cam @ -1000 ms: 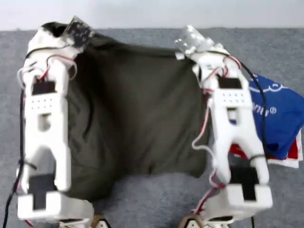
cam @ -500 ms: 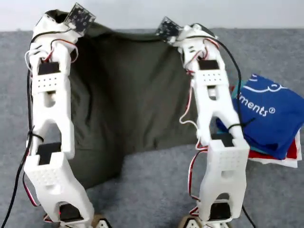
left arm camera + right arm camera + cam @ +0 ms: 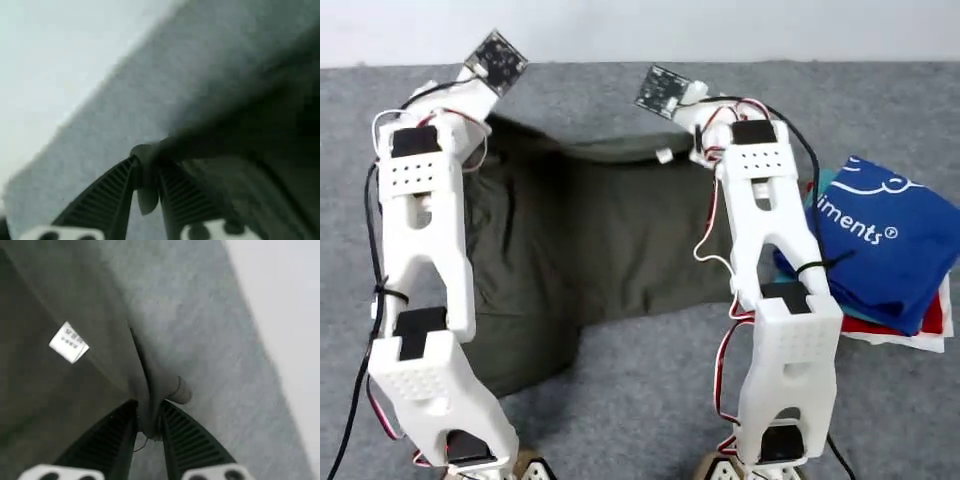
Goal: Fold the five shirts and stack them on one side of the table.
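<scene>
A dark olive shirt (image 3: 600,240) lies spread on the grey table (image 3: 650,410) between my two arms. My left gripper (image 3: 146,172) is shut on the shirt's far edge (image 3: 210,140) at its left corner. My right gripper (image 3: 147,417) is shut on a pinch of the same edge at the right corner, close to a white label (image 3: 69,342). In the high view both wrists sit over the shirt's far edge, the left (image 3: 470,100) and the right (image 3: 705,125). A stack of folded shirts (image 3: 890,250), blue on top, lies at the table's right side.
Bare grey table shows beyond the shirt's far edge (image 3: 580,95) and in front of it (image 3: 650,400). A pale wall (image 3: 720,30) bounds the far side. The arm bases stand at the near edge.
Both arms have come down toward the table, still holding the shirt's far edge. That edge has come down with them and now hangs lower over the table.
</scene>
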You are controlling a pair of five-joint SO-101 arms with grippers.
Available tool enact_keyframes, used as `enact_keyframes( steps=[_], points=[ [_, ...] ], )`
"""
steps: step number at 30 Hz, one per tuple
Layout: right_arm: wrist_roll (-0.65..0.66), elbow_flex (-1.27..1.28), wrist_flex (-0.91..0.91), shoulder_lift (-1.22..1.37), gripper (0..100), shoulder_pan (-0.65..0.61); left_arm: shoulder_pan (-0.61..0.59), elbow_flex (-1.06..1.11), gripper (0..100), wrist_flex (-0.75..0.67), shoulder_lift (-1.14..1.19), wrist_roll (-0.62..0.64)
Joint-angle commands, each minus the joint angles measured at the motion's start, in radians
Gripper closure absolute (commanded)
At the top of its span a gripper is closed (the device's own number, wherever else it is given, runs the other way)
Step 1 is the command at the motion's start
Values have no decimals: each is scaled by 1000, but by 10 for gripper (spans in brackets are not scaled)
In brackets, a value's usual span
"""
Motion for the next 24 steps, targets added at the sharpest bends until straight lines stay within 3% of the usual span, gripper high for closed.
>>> enact_keyframes(
  steps=[1, 10, 17, 24],
  points=[
    [8, -57, 139, -110, 988, 33, 0, -47, 987, 226, -112, -51],
    [9, -57, 530, -124, 988, 54, 11, -44, 987, 695, -175, -130],
    [3, -57, 750, -117, 987, 70, -38, 228, 987, 709, -287, -186],
    [3, -15, 779, -116, 987, 84, -41, 588, 987, 707, -511, -258]
  ],
)
